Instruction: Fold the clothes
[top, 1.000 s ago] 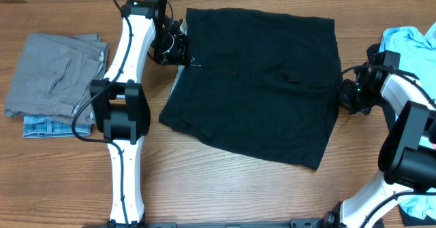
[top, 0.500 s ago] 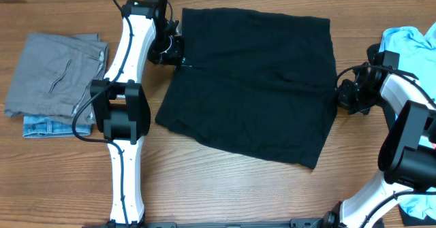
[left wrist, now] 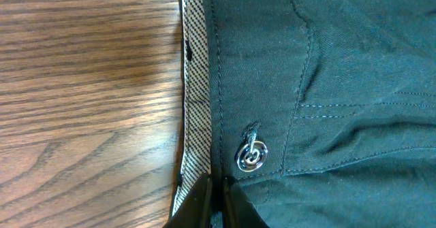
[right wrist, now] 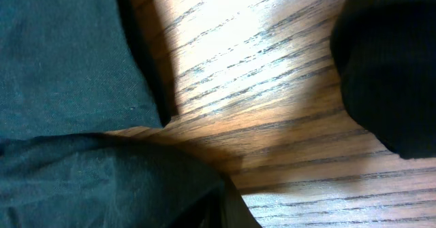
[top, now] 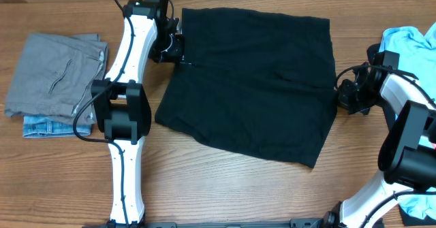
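The black garment (top: 252, 85) lay spread flat and slightly askew on the table (top: 225, 187), spanning the space between the two grippers. We observed the left gripper (top: 180, 56) at the garment's waistband edge, its jaws closed narrow on that edge. In the left wrist view, the fingertips (left wrist: 194, 211) met just below a metal clasp (left wrist: 251, 156). They pinched the seam where the checked lining (left wrist: 194, 85) joined the black cloth (the lining showed as a thin strip beside bare wood).

We observed the right gripper (top: 340, 97) at the opposite side edge of the garment, jaws likewise closed narrow. In the right wrist view a fold of the black cloth ran into the closed tips, so we recorded it as gripped.

Outboard of the left arm, well apart from its gripper, a folded grey garment (top: 54, 75) rested on top of a denim piece (top: 44, 127). Outboard of the right gripper, near the table's edge, lay a light blue T-shirt (top: 409, 41).
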Tool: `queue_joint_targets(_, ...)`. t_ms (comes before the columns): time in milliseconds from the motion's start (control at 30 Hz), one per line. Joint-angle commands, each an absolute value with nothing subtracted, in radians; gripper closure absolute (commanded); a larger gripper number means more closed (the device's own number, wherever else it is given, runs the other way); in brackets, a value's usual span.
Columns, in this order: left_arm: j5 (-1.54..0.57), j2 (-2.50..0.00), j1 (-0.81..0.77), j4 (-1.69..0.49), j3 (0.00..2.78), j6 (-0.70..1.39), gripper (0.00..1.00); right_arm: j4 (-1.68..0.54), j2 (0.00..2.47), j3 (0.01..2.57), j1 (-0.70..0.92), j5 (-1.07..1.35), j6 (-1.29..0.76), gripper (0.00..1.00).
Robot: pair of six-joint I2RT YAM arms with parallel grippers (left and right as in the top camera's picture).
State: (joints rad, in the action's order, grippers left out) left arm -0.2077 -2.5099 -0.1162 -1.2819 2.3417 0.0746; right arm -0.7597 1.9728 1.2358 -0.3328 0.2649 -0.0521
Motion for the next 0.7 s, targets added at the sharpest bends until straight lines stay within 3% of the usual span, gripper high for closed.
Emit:
queue_joint_targets(0,-0.174,-2.493,-0.111,-1.274,2.330,0.067,0.91,-0.764,2.007,1.210,-0.328,0.237,-0.051,0.96)
queue_joint_targets(267,-0.168,-2.496,-0.111,-1.275,2.325,0.067,0.85,-0.764,2.007,1.210,-0.328,0.236,-0.052,0.96)
queue_joint_targets(300,-0.168,-2.497,-0.111,-1.275,2.325,0.067,0.80,-0.764,2.007,1.210,-0.328,0.237,-0.051,0.96)
queue_joint_targets(333,-0.168,-2.498,-0.111,-1.277,2.325,0.067,0.68,-0.764,2.007,1.210,-0.328,0.237,-0.052,0.94)
queue_joint_targets(400,-0.168,-2.498,-0.111,-1.275,2.325,0.067,0.57,-0.764,2.007,1.211,-0.328,0.236,-0.051,0.84)
queue_joint_targets(533,-0.185,-2.489,-0.111,-1.280,2.355,0.085,0.57,-0.778,2.007,1.237,-0.330,0.236,-0.052,0.81)
queue_joint_targets(567,-0.184,-2.489,-0.111,-1.287,2.367,0.090,0.57,-0.780,2.007,1.241,-0.331,0.234,-0.052,0.77)
queue_joint_targets(667,-0.187,-2.489,-0.111,-1.297,2.379,0.090,0.57,-0.778,2.007,1.243,-0.331,0.225,-0.052,0.40)
